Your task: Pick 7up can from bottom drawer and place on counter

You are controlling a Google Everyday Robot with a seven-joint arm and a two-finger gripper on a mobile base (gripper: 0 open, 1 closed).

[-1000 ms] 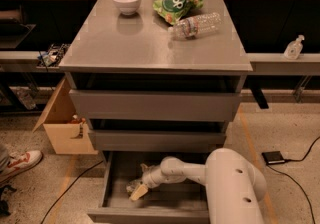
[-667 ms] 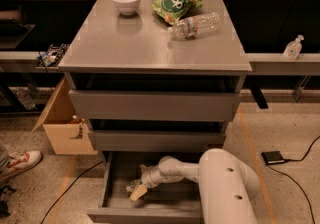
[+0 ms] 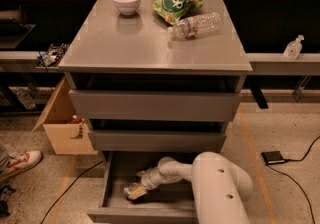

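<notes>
On the bench (image 3: 150,55), a bowl (image 3: 126,1) sits at the back left and a snack bag (image 3: 177,5) at the back, right of it. A water bottle (image 3: 196,24) lies just in front of the bag. Two drawers are stacked under the bench. Below them the bottom drawer (image 3: 107,188) stands pulled out. The 7up can (image 3: 131,191) lies in its left half, with the jaws right at it, reaching in from the right. A cardboard box (image 3: 65,130) stands on the floor left of the drawers.
</notes>
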